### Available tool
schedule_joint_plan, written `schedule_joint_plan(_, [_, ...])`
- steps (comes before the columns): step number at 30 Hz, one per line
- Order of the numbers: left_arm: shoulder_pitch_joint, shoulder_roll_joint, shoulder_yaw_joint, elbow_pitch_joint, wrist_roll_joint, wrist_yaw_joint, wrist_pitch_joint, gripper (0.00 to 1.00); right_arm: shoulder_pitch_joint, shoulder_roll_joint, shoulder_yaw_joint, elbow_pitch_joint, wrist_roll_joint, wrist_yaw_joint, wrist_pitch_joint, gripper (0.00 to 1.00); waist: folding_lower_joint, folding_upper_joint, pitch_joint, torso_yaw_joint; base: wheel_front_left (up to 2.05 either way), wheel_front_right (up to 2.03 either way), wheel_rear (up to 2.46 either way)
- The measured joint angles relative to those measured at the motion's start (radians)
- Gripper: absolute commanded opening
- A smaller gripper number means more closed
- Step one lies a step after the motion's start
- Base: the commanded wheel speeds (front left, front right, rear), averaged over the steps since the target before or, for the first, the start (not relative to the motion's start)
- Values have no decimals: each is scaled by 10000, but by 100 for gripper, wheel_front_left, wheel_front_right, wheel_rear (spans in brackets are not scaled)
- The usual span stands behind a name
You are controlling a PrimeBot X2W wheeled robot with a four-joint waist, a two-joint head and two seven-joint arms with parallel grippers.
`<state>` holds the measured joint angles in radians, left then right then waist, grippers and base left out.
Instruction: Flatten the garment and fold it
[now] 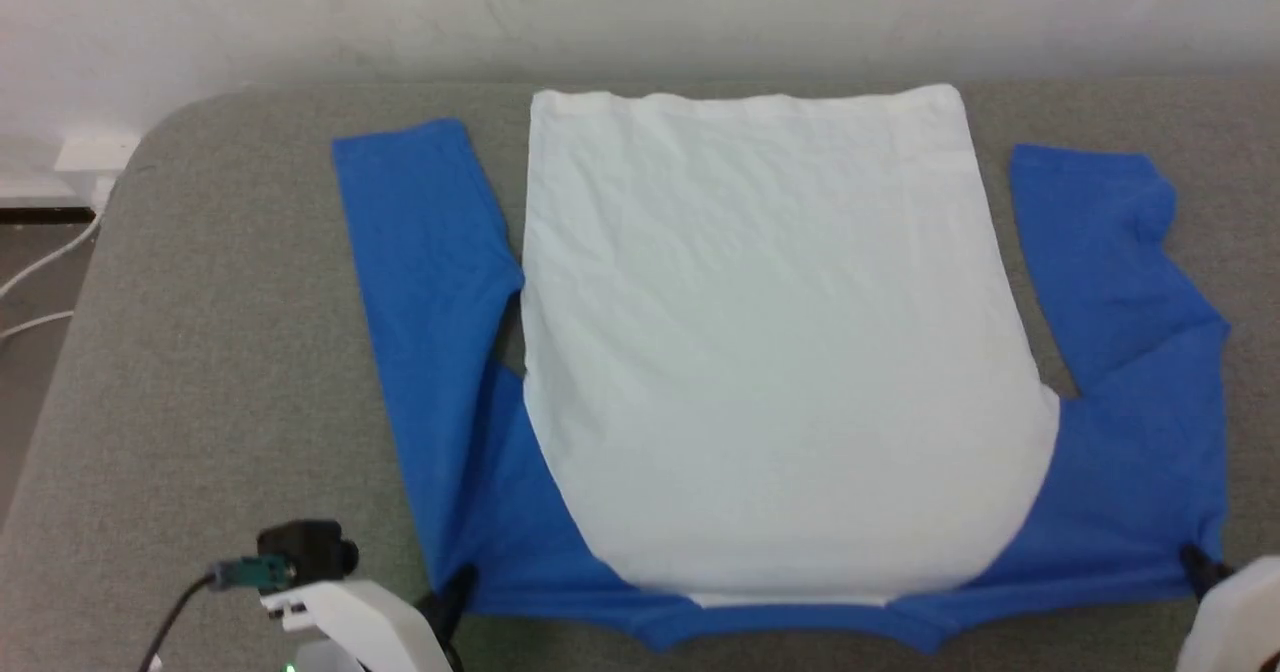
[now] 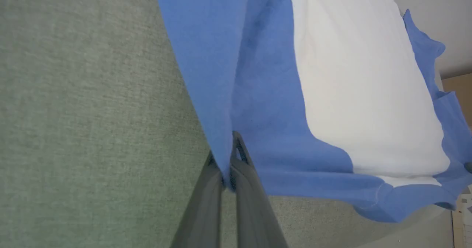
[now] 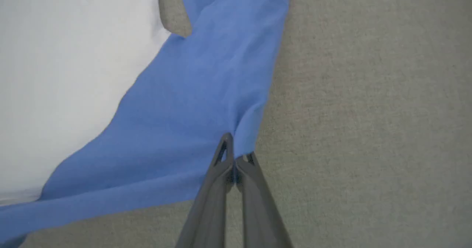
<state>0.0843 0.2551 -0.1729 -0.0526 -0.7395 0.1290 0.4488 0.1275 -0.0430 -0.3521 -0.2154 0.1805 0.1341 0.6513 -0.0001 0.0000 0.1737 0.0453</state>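
A grey fabric-covered counter [image 1: 220,352] stretches out ahead of both sets of jaws, with a pale wall [image 1: 640,12] behind its far edge. The garment [image 1: 760,352], a T-shirt with a white body and bright blue sleeves and shoulders, lies spread nearly flat on the counter between the left jaws and the right jaws and reaches away beyond them. Its neck edge [image 1: 790,602] lies on the line between the two sets of jaws, and its white hem [image 1: 750,102] lies farthest from them.

The long sleeve on the robot's left [image 1: 420,252] runs straight away from the left jaws. The sleeve on the robot's right [image 1: 1110,252] runs away from the right jaws, its far end crumpled.

The left jaws are pinched closed on the blue shoulder corner [image 2: 226,166] of the garment, the cloth edge caught between the two dark fingers [image 2: 206,211]. The right jaws are likewise closed on the opposite blue shoulder corner [image 3: 243,144], where the cloth gathers into a small fold at the fingertips [image 3: 225,148].

Behind each set of jaws rises a white forearm, left [image 1: 360,632] and right [image 1: 1235,617]. A small black camera [image 1: 305,552] with a dark cable [image 1: 175,612] sits just behind the left jaws.
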Motion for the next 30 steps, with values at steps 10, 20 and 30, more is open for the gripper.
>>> schedule_joint_plan(10, [525,-130,-249,349,0,38,-196,49,595,0,52,1342,263,-8,-6,0,1,0,-168,-61,0,0,0])
schedule_joint_plan(20, [529,-362,-115,581,-109,-242,-1058,100,596,-40,255,1685,435,-13,-1087,100,1,0,-348,-4,0,0,0])
schedule_joint_plan(30, [308,-244,736,-408,382,-213,-2782,100,553,-61,399,46,219,-23,-3419,100,0,0,-500,56,0,0,0])
